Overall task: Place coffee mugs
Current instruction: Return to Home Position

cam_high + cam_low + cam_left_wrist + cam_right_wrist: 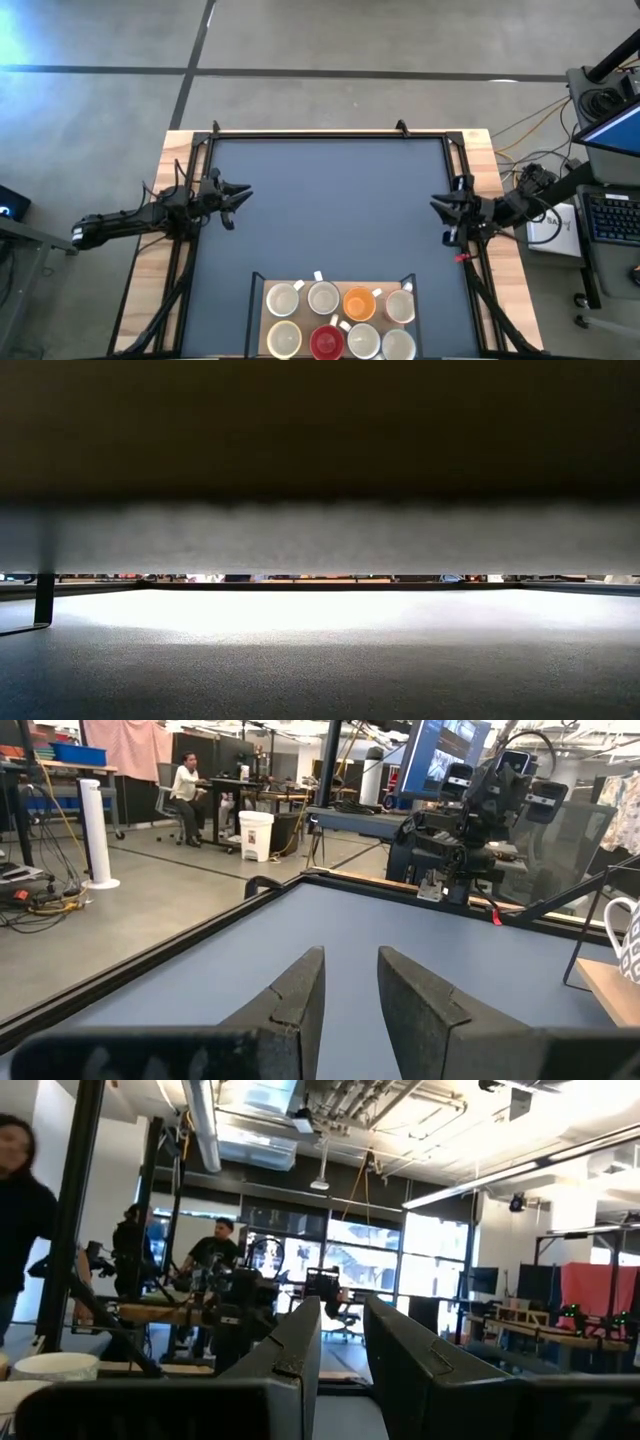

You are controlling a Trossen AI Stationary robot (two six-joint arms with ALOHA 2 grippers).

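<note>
Eight coffee mugs stand upright in two rows on a wooden tray point(262, 325) at the table's near edge. Among them are an orange mug point(359, 303), a red mug point(327, 343), a pale yellow mug point(285, 339) and a white mug point(323, 297). One patterned white mug point(626, 935) shows in the left wrist view, and a cream mug rim point(50, 1367) in the right wrist view. My left gripper point(240, 195) point(350, 955) hovers at the table's left side, slightly open and holding nothing. My right gripper point(438, 208) point(342, 1302) hovers at the right side, also slightly open and holding nothing.
A dark blue mat point(330, 210) covers the table inside a black frame point(330, 133). A thin black wire rack point(253, 290) borders the tray. The low view is mostly blocked by a dark overhang point(320, 430). People point(186, 782) are in the room beyond.
</note>
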